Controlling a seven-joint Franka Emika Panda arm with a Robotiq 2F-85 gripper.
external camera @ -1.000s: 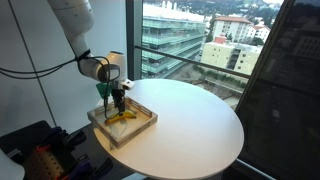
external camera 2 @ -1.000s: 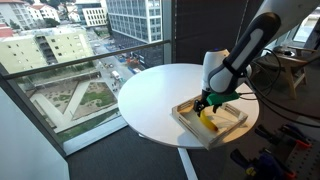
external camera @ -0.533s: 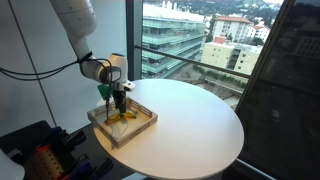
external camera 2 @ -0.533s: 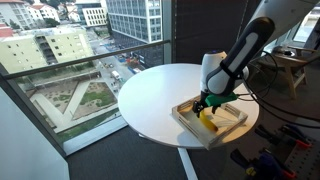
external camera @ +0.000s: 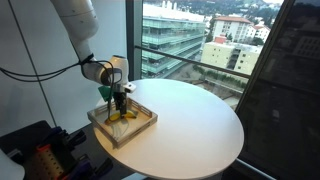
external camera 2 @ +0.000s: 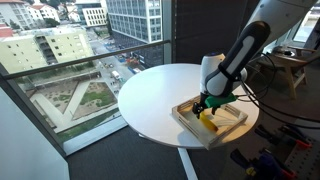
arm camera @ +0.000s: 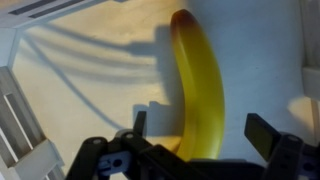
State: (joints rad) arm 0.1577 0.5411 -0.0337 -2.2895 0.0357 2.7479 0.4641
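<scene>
**Fig.** Panda arm w/ Robotiq gripper (external camera: pixel 118 102) poised low over a banana (arm camera: pixel 197 85). The banana is in a shallow wooden tray (external camera: pixel 141 127), lower left of the frame, on the round white table (external camera: pixel 190 115).

- **Change vs. the preceding second:** little. In both exterior views the tray & fruit sit at the same spots in frame, the arm is slightly lower, and the jaws stay spread wide.
- **Wrist view:** fingers (arm camera: pixel 263 130) straddle the banana's lower end, one at lower centre-left, one at lower right, w/ a gap on either side. Nothing is gripped. The banana lies flat on the tray floor, running from top centre to bottom centre.
- **Reading:** a slow descent in a pre-grasp pose. The fruit appears untouched, approx. centred between the fingers, so no grasp is made yet.
</scene>
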